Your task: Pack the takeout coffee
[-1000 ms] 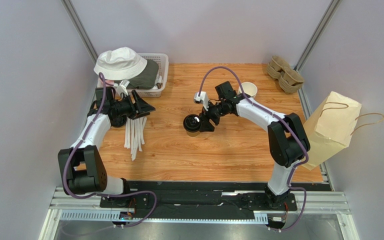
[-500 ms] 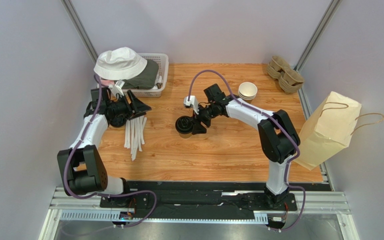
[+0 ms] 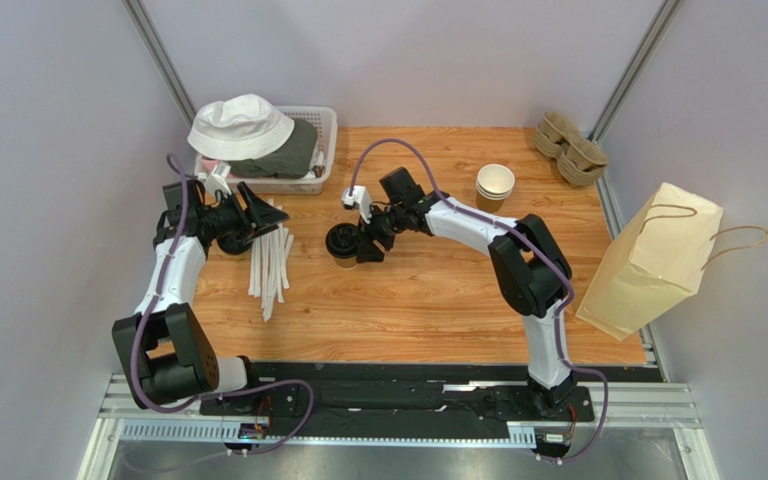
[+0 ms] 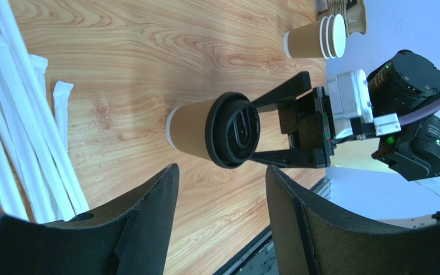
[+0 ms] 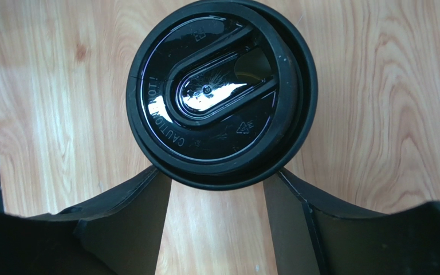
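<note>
The takeout coffee (image 3: 340, 241), a tan paper cup with a glossy round black plastic lid, is upright at 9 o'clock from the centre of the grained wooden table (image 3: 438, 290). The right gripper (image 5: 216, 177) is part open at the lid. The left gripper (image 4: 222, 172) is wide apart and empty.

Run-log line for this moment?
right gripper: part open at takeout coffee lid | left gripper: open, empty, near straws | paper bag: coffee not yet inside

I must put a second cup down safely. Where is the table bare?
Bare: the wide near strip between the straws and the paper bag; also the far middle between basket and cup stack. Crowded: around the takeout coffee and the straws.
</note>
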### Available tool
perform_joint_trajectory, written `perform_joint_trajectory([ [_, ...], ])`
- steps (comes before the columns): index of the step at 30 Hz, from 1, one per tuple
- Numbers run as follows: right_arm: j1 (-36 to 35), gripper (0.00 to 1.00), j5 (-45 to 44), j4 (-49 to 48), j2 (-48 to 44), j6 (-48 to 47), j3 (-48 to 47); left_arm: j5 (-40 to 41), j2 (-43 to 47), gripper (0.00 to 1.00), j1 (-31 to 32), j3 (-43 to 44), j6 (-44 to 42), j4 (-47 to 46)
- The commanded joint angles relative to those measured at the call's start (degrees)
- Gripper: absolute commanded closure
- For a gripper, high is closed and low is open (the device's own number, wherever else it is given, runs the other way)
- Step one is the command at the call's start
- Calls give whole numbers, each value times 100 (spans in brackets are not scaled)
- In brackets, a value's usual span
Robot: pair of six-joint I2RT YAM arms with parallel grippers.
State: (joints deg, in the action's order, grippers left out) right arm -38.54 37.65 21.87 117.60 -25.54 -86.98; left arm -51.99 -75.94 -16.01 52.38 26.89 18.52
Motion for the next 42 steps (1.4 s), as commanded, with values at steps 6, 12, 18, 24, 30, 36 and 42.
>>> perform_joint_trajectory([
  [6,-180,37,-293,-868,649,743,-838,-92,501,34,-289,-140,-369,318],
  [12,-197,36,-205,-1035,984,787,-1347,-110,677,34,-394,-211,-492,502],
  [18,-197,29,-258,-772,792,630,-1261,-172,879,31,-438,-79,-712,810],
  [24,4,25,-486,-228,-482,620,-847,-224,1055,29,-438,70,-712,881],
  [30,655,17,-749,695,-1834,981,-1066,-295,1205,23,-438,483,-958,925],
  [36,1182,10,-1672,1495,-2934,1182,-1155,-172,1380,20,-150,773,-1633,1057],
  [42,2060,0,-2745,2143,-4156,1499,-1154,197,1802,18,772,809,-2354,1171],
])
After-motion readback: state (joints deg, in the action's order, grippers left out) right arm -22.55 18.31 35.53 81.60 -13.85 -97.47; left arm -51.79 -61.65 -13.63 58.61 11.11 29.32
